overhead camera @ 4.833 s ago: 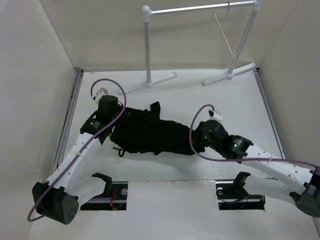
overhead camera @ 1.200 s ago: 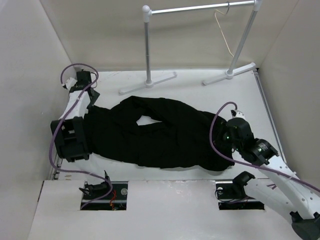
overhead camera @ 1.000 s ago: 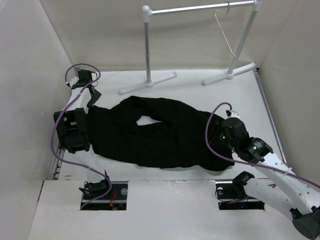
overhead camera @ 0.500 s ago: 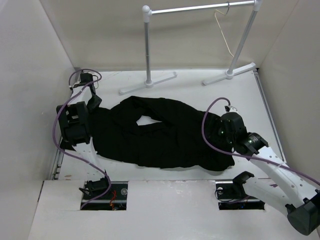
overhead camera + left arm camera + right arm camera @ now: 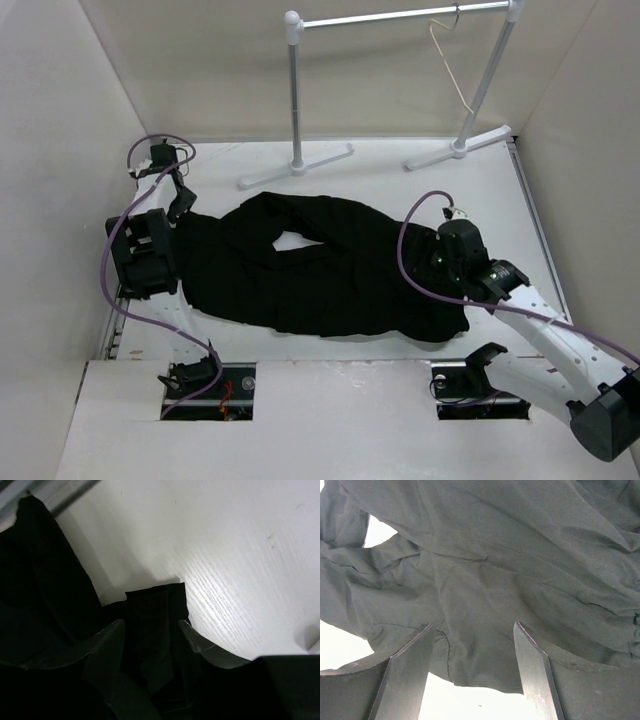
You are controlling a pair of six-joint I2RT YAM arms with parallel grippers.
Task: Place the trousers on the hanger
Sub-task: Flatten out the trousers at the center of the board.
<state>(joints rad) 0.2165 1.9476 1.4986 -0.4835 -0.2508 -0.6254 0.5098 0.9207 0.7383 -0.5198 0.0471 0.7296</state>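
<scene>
The black trousers (image 5: 320, 270) lie spread lengthwise across the white table, one end at the far left and the other at the right. My left gripper (image 5: 183, 207) sits at their left end. In the left wrist view a folded strip of the trousers (image 5: 155, 605) runs between the fingers, and the left gripper (image 5: 151, 625) is closing on it. My right gripper (image 5: 434, 266) hovers over the right end. In the right wrist view the right gripper (image 5: 472, 627) stands open above the trousers (image 5: 485, 570), holding nothing. The cream hanger (image 5: 450, 65) hangs from the rail's right end.
The white-and-silver rail stand (image 5: 400, 17) stands at the back, its feet (image 5: 300, 165) on the table just beyond the trousers. Pale walls close in on both sides, and a metal strip (image 5: 135, 250) runs along the table's left edge.
My right gripper has opened off the trousers' right end and drawn slightly away toward the back. The left gripper has opened, moved left and down, and is now closing at the left end.
</scene>
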